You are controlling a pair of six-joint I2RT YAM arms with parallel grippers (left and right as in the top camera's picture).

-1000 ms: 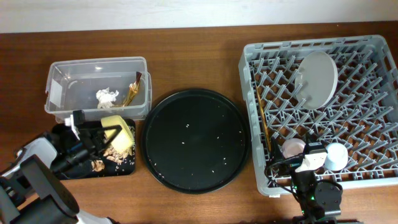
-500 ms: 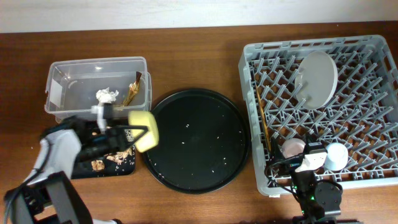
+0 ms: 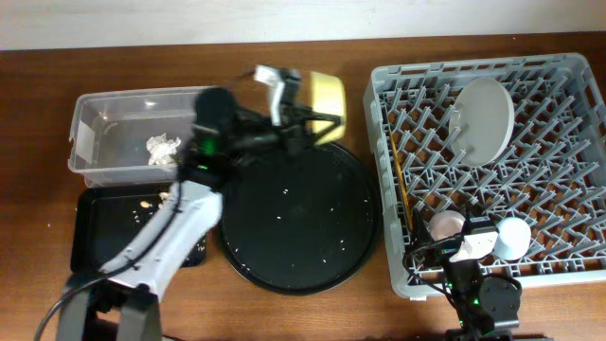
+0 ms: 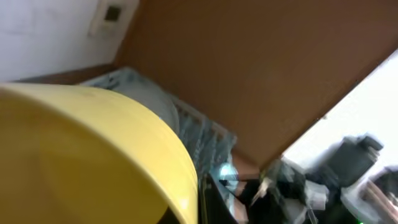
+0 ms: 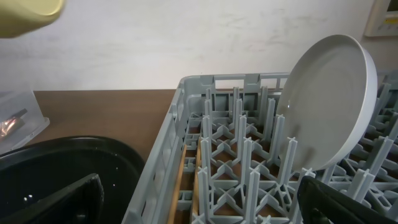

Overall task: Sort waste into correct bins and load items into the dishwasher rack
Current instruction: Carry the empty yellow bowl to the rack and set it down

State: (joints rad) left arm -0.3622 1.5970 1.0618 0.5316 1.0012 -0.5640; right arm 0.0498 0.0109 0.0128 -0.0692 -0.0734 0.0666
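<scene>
My left gripper (image 3: 308, 118) is shut on the small yellow bowl (image 3: 329, 93) and holds it in the air over the far edge of the large round black tray, just left of the grey dishwasher rack (image 3: 568, 71). The bowl fills the lower left of the left wrist view (image 4: 81, 155). In the rack stand the pale plate (image 3: 483, 118), the wooden chopsticks (image 3: 400, 185), the pink cup (image 3: 445, 225) and the pale blue cup (image 3: 513, 237). My right gripper (image 3: 471, 248) is open and empty at the rack's front edge. The white tissue (image 3: 163, 147) lies in the clear tub (image 3: 95, 109). Food scraps (image 3: 144, 202) lie in the shallow black tray (image 3: 95, 237). The gold foil is hidden behind my left arm.
The large round black tray (image 3: 298, 223) lies between the bins and the rack. My left arm reaches across the tub's right end and the black tray. The right wrist view shows the plate (image 5: 329, 106), rack pegs and the chopsticks (image 5: 186, 180).
My left gripper has carried the yellow bowl from over the shallow black tray up and to the right, to the far edge of the round tray. The right arm has not moved.
</scene>
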